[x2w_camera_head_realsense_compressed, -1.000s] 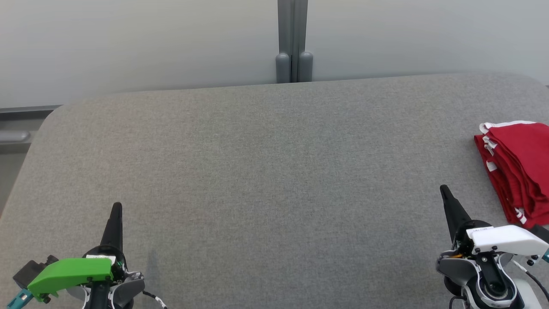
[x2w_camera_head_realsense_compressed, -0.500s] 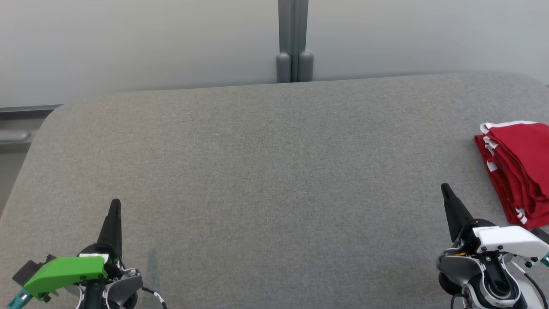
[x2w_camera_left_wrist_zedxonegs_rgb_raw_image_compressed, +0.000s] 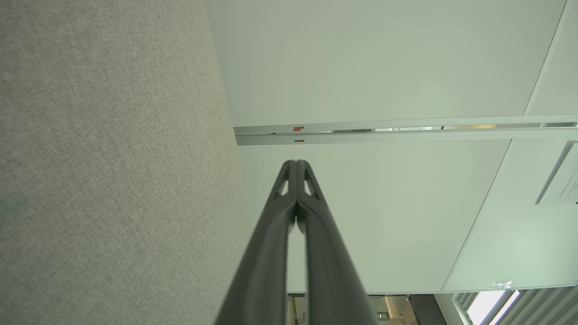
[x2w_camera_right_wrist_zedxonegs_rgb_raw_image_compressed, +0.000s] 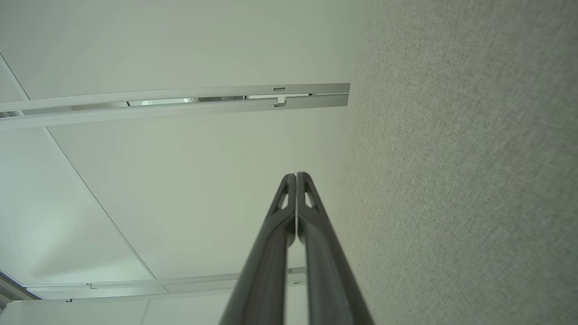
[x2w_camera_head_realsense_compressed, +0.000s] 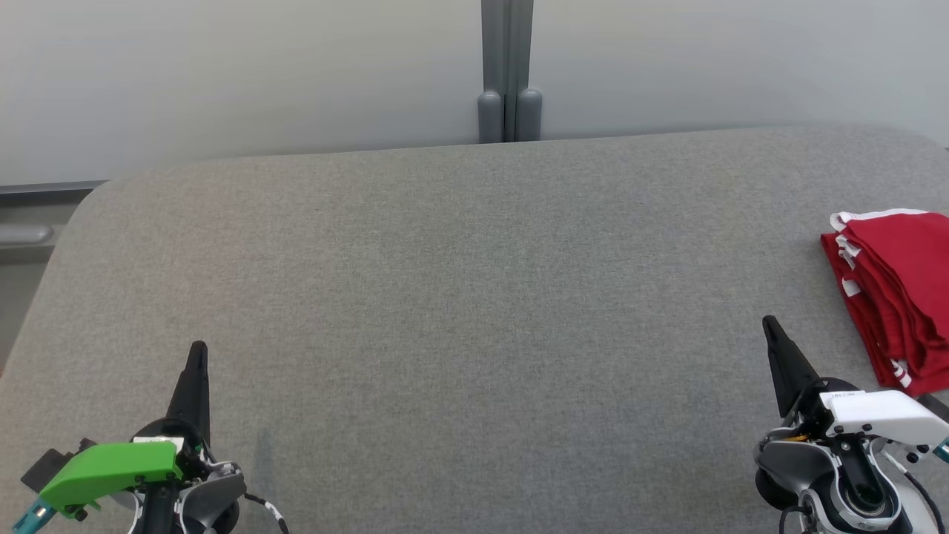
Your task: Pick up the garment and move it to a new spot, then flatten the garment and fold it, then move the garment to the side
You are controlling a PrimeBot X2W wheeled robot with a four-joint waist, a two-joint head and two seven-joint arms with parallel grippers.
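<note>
The left gripper (x2w_camera_head_realsense_compressed: pixel 198 354) sits at the lower left of the head view, its two dark fingers pressed together into a single point with nothing between them. In the left wrist view the same gripper (x2w_camera_left_wrist_zedxonegs_rgb_raw_image_compressed: pixel 295 164) shows its fingertips meeting, empty, raised off the grey fabric table (x2w_camera_left_wrist_zedxonegs_rgb_raw_image_compressed: pixel 113 158) that runs along that view's left side. A green cover (x2w_camera_head_realsense_compressed: pixel 111 469) sits on the wrist behind it.

The right gripper (x2w_camera_head_realsense_compressed: pixel 772 326) is at the lower right, clenched the same way and holding nothing. The right wrist view confirms it: the tips of that gripper (x2w_camera_right_wrist_zedxonegs_rgb_raw_image_compressed: pixel 296 176) touch, and the table (x2w_camera_right_wrist_zedxonegs_rgb_raw_image_compressed: pixel 460 158) lies along that view's right side. A white cover (x2w_camera_head_realsense_compressed: pixel 882 415) caps this wrist.

One garment (x2w_camera_head_realsense_compressed: pixel 901 289) lies on the table (x2w_camera_head_realsense_compressed: pixel 474 297) at its far right edge. It is red with white trim, folded into a layered stack and partly cut off by the frame. It is near the right gripper, just beyond and to the right of it, but not touching. The left gripper is well apart from it, across the table.

Two grippers, one garment. Behind the table stands a pale wall with a grey post (x2w_camera_head_realsense_compressed: pixel 508 74) at its middle.
</note>
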